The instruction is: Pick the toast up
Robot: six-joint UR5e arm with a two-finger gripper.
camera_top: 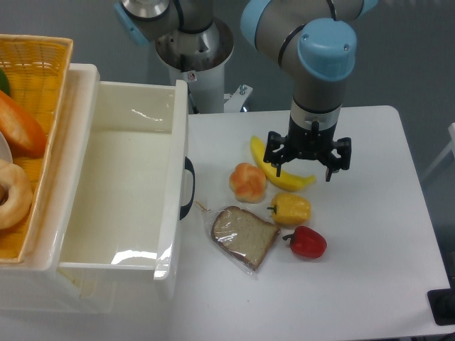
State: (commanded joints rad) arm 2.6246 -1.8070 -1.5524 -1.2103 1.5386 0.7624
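- The toast, a brown slice with a darker crust sealed in shiny clear wrap, lies flat on the white bench, near its middle and just right of the bin's dark handle.
- The gripper hangs over the bench behind the toast and well apart from it, pointing down, its black fingers spread wide with nothing between them.
- Beneath the gripper lies a yellow banana, its curve partly hidden by the fingers.
- A round orange-pink bun sits just behind the toast, left of the banana.
- A yellow bell pepper rests beside the toast's right corner; a red bell pepper lies just in front of it, close to the toast's right edge.
- A large white bin stands open on the left of the bench.
- Left of the bin, a wicker basket holds a long bread loaf and a pale ring-shaped bun.
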